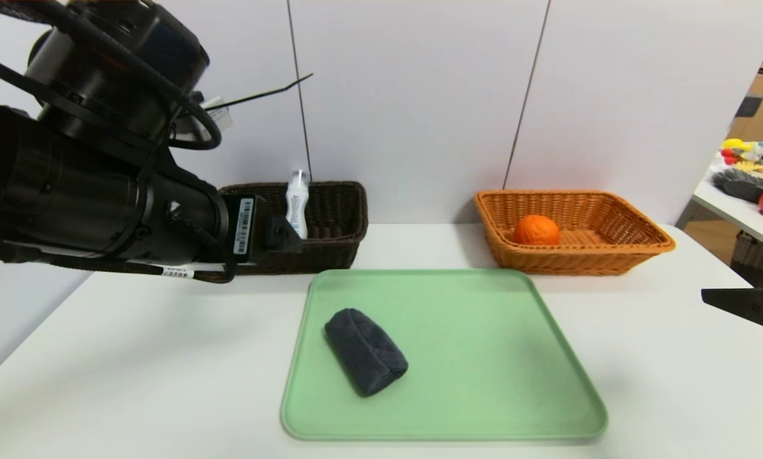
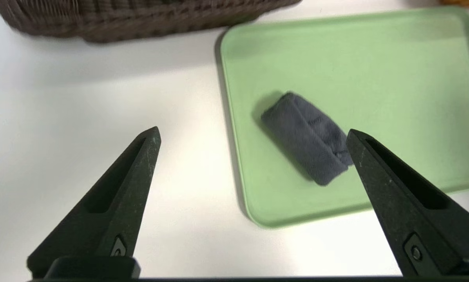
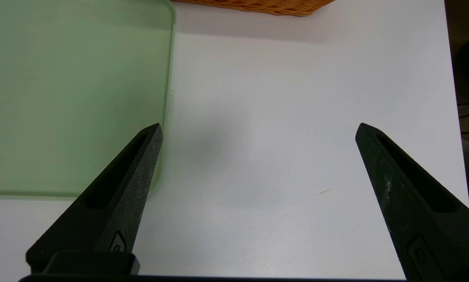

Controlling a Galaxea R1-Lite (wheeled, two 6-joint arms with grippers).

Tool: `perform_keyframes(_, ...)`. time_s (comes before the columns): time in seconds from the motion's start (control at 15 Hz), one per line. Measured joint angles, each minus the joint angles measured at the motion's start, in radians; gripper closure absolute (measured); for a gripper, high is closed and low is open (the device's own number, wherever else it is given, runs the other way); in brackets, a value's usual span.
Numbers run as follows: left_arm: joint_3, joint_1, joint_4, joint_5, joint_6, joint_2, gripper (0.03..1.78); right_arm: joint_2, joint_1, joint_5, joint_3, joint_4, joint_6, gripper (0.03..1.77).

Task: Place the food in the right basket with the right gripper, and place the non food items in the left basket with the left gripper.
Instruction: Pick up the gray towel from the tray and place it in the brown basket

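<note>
The rolled grey-blue cloth (image 1: 366, 351) lies on the green tray (image 1: 483, 408); bottle (image 1: 297, 204) in the far-left dark basket (image 1: 336, 217), orange (image 1: 535, 230) in the tan basket (image 1: 636, 245). Left tool (image 2: 254, 133) and right tool (image 3: 258, 129) both hang spread wide and empty above the bench (image 1: 132, 370).

Mint green tray (image 1: 483, 357) with a dark grey-blue cloth (image 1: 365, 350) (quilted-looking texture), orange fruit (image 1: 536, 230) in an orange-tan wicker basket (image 1: 610, 245), other basket (image 1: 336, 217) dark brown.
</note>
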Motion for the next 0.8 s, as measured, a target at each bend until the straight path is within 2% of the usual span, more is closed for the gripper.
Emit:
perform_keyframes(0.2, 0.003, -0.030, 0.056, -0.012, -0.116, 0.037, 0.12, -0.001, 0.006, 0.000, 0.008, 0.000, 0.000, 0.10)
perform_keyframes(0.47, -0.016, -0.084, 0.076, -0.030, -0.241, 0.143, 0.12, -0.014, 0.007, 0.000, 0.033, 0.000, 0.000, 0.10)
perform_keyframes(0.8, -0.130, -0.157, 0.121, -0.053, -0.383, 0.292, 0.12, -0.034, 0.007, 0.001, 0.067, 0.001, 0.000, 0.10)
